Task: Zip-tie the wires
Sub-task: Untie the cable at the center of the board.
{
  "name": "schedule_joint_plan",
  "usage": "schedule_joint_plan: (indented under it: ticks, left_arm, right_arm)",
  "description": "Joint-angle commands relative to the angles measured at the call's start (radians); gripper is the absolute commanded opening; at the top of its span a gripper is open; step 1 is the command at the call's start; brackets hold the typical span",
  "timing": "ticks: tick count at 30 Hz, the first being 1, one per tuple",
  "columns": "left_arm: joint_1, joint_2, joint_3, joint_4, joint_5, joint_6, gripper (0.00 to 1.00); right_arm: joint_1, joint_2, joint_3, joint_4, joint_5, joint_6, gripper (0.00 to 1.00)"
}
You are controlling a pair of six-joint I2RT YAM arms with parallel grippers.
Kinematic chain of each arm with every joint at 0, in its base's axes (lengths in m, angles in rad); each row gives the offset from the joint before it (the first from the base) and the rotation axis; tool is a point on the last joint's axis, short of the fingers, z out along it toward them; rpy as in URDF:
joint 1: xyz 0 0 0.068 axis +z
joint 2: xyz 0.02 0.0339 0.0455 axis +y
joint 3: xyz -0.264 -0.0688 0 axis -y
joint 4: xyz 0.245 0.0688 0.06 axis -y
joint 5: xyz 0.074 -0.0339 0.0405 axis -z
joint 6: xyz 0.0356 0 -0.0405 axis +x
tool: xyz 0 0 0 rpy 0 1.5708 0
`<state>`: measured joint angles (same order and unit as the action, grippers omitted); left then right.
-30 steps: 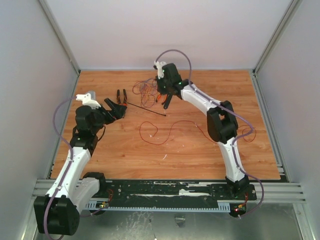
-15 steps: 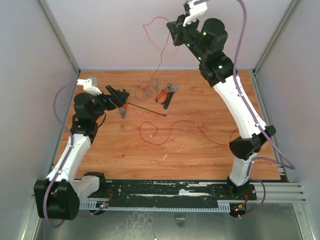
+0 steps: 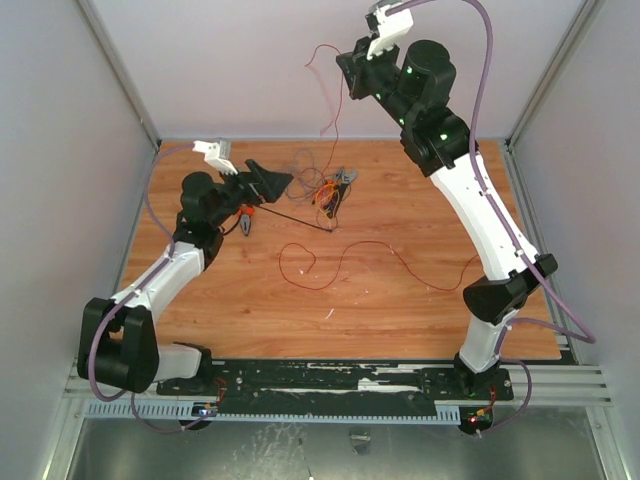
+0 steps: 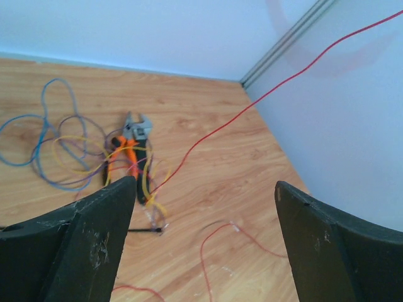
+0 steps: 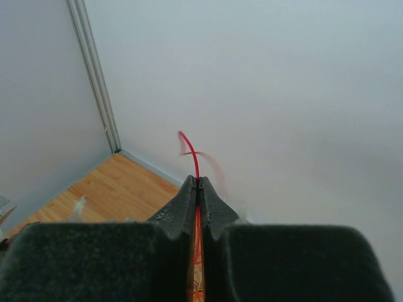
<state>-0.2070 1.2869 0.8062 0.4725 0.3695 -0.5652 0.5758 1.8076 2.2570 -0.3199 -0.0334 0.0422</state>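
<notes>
The wires (image 3: 312, 188) lie tangled at the back middle of the table; in the left wrist view the wires (image 4: 60, 148) show blue, yellow and purple loops. My right gripper (image 3: 347, 72) is raised high and shut on one red wire (image 5: 196, 165), which hangs taut down to the tangle (image 4: 264, 97). The jaws meet on it (image 5: 199, 182). My left gripper (image 3: 276, 179) is open and empty just left of the tangle, above the table (image 4: 204, 182). The zip tie (image 3: 295, 219) lies flat in front of the tangle; its end shows in the left wrist view (image 4: 141, 231).
Orange-handled pliers (image 3: 336, 192) lie in the tangle (image 4: 129, 157). A second pair of pliers (image 3: 245, 219) lies under my left arm. A long loose red wire (image 3: 345, 252) snakes across the middle. Grey walls enclose the table on three sides.
My right gripper rose from the tangle, pulling one red wire high up. My left gripper moved right, from beside the pliers to the tangle's left edge.
</notes>
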Motion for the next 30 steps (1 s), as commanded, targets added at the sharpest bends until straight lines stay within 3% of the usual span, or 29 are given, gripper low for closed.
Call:
schedule_joint_plan:
  ticks: [1,6,12,18,30]
  left_arm:
    - [-0.009,0.010,0.036,0.180,0.026,-0.109,0.97]
    - [-0.009,0.009,0.154,0.153,0.049,-0.391,0.97]
    - [-0.006,-0.041,0.144,0.236,0.001,-0.639,0.98]
    - [-0.009,0.014,0.118,0.349,-0.024,-0.947,0.98]
    - [-0.060,0.120,0.153,0.427,-0.018,-1.048,0.98]
  right_arm:
    - [0.008,-0.008,-0.014,-0.013,-0.017,-0.035,0.00]
    - [0.008,-0.041,-0.133,0.012,-0.014,-0.048,0.00]
    - [0.007,-0.067,-0.219,0.026,-0.085,-0.043,0.00]
    - [0.009,-0.118,-0.323,0.079,-0.138,-0.028,0.00]
    - [0.048,-0.159,-0.423,0.127,-0.215,-0.013,0.00]
